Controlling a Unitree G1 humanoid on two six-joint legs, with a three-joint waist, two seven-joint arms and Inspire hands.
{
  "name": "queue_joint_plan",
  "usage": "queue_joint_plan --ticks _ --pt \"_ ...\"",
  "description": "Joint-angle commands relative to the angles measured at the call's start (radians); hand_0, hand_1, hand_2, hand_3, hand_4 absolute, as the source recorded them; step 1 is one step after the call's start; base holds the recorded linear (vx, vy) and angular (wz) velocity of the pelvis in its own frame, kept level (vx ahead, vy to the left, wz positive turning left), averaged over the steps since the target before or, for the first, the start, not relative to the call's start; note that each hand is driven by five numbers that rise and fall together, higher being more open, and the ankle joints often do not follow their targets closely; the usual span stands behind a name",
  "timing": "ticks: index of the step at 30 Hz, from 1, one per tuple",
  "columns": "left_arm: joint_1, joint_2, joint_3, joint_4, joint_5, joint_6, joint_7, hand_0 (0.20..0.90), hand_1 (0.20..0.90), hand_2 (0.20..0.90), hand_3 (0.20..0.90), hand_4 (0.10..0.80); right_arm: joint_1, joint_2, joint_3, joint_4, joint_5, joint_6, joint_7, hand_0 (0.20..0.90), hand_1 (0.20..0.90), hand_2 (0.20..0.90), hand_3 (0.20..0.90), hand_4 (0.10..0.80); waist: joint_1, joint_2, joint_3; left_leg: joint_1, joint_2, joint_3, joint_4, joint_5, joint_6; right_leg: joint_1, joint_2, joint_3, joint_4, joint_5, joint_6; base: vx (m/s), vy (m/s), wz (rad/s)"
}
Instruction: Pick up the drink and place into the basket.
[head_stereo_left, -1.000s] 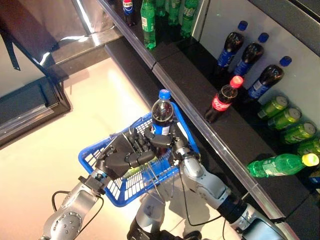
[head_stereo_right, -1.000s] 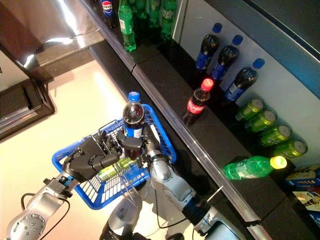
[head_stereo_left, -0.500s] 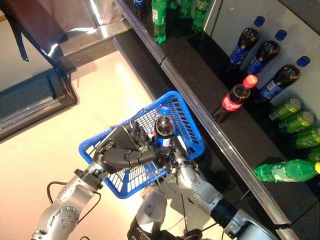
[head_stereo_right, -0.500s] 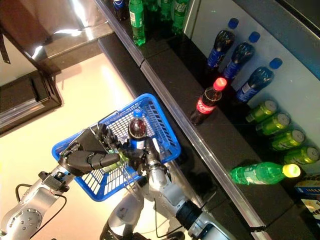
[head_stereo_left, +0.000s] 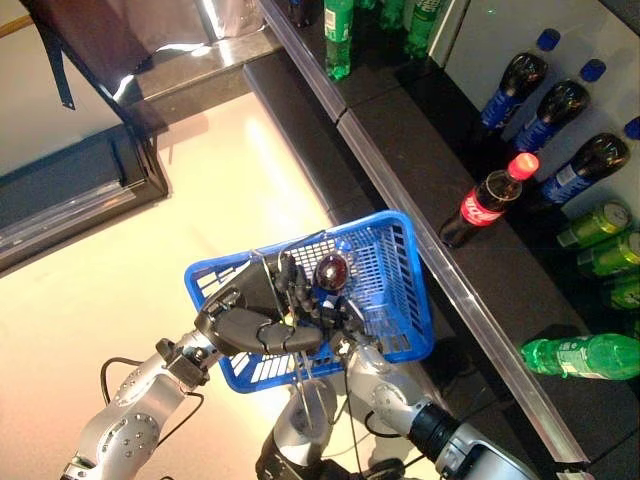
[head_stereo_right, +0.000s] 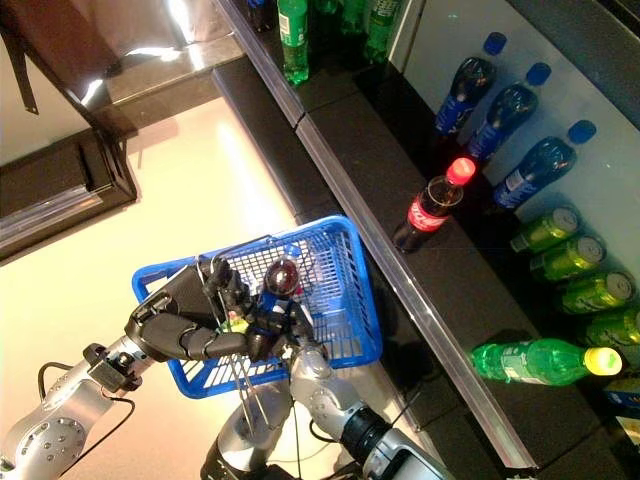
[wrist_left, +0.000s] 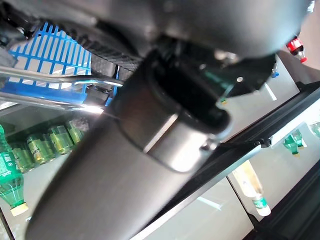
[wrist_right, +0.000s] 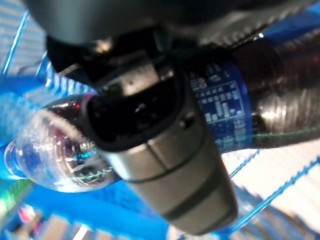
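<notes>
Inside the basket (head_stereo_left: 400, 300), we hold the cola (head_stereo_left: 331, 272) with our right hand (wrist_right: 150, 135) clamped round it; our left hand (head_stereo_left: 262, 325) grips the basket handles. Letting go too high could topple the cola and rock the basket.

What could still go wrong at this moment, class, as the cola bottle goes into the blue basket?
1. The right hand is shut on the cola bottle, so letting go clumsily may tip the bottle against the blue basket.
2. The left hand grips the basket's wire handle; a jolt might swing the basket.
</notes>
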Motion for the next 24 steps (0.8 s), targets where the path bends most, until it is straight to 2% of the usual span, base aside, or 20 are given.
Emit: queue_joint_plan --ticks 1,4,9,10,11,13,14,15,24 --pt "-0.252 -0.050 0.044 -0.390 -0.170 -0.260 -0.227 0.300 0.300 0.300 0.200 0.100 -0.156 0.232 0.013 -0.048 0.189 -0.120 0.141 0.300 0.300 0.300 0.200 0.100 -0.006 -0.007 -0.109 -0.011 -0.033 0.015 0.073 -0.049 0.033 -0.017 0.050 0.053 -0.044 0.103 -0.059 0.035 -0.012 0.07" --pt "-0.274 -0.033 0.036 -0.389 -0.197 -0.224 -0.218 0.300 0.300 0.300 0.200 0.100 -0.213 0.236 -0.022 -0.025 0.306 -0.112 0.143 0.300 0.300 0.300 0.200 0.100 0.001 -0.013 -0.111 -0.007 -0.033 0.010 0.070 -0.047 0.034 -0.012 0.052 0.051 -0.046 0.106 -0.059 0.046 0.000 0.15" --pt "-0.294 -0.024 0.026 -0.381 -0.198 -0.206 -0.204 0.300 0.300 0.300 0.200 0.100 -0.269 0.225 -0.061 -0.017 0.393 -0.107 0.128 0.300 0.300 0.300 0.200 0.100 0.006 -0.022 -0.114 -0.006 -0.034 0.006 0.067 -0.048 0.038 -0.013 0.050 0.049 -0.045 0.110 -0.059 0.035 0.011 0.07" --pt "-0.297 -0.021 0.026 -0.381 -0.201 -0.206 -0.202 0.300 0.300 0.300 0.200 0.100 -0.275 0.223 -0.065 -0.014 0.403 -0.105 0.131 0.326 0.326 0.326 0.230 0.130 0.007 -0.023 -0.114 -0.007 -0.034 0.005 0.067 -0.048 0.038 -0.013 0.050 0.048 -0.045 0.110 -0.059 0.027 -0.006 0.13" --pt "-0.299 -0.020 0.027 -0.379 -0.202 -0.207 -0.200 0.300 0.300 0.300 0.200 0.100 -0.281 0.220 -0.073 -0.013 0.411 -0.101 0.126 0.385 0.385 0.385 0.299 0.199 0.008 -0.025 -0.113 -0.007 -0.033 0.004 0.068 -0.049 0.039 -0.013 0.050 0.049 -0.045 0.111 -0.059 0.025 -0.002 0.13" --pt "-0.305 -0.018 0.029 -0.374 -0.206 -0.208 -0.191 0.300 0.300 0.300 0.200 0.100 -0.294 0.217 -0.081 -0.012 0.420 -0.099 0.105 0.552 0.552 0.552 0.494 0.394 0.008 -0.030 -0.113 -0.007 -0.032 0.005 0.070 -0.051 0.040 -0.013 0.051 0.049 -0.045 0.112 -0.059 0.022 0.000 0.10" --pt "-0.307 -0.018 0.029 -0.373 -0.206 -0.207 -0.184 0.300 0.300 0.300 0.200 0.100 -0.300 0.216 -0.084 -0.007 0.417 -0.096 0.101 0.596 0.596 0.596 0.546 0.446 0.008 -0.032 -0.113 -0.006 -0.031 0.006 0.069 -0.051 0.040 -0.013 0.051 0.050 -0.045 0.112 -0.059 0.000 0.000 0.00" --pt "-0.308 -0.018 0.029 -0.373 -0.207 -0.207 -0.178 0.300 0.300 0.300 0.200 0.100 -0.305 0.215 -0.086 -0.003 0.412 -0.094 0.098 0.900 0.900 0.900 0.900 0.800 0.008 -0.033 -0.113 -0.005 -0.030 0.007 0.069 -0.051 0.040 -0.013 0.051 0.050 -0.044 0.112 -0.059 0.000 0.000 0.00" --pt "-0.305 -0.045 0.038 -0.343 -0.213 -0.201 -0.121 0.300 0.300 0.300 0.200 0.100 -0.317 0.193 -0.124 -0.003 0.400 -0.132 0.091 0.900 0.900 0.900 0.900 0.800 0.000 -0.053 -0.109 0.008 -0.016 0.021 0.076 -0.067 0.042 -0.011 0.048 0.054 -0.030 0.110 -0.057 0.013 -0.003 0.00"
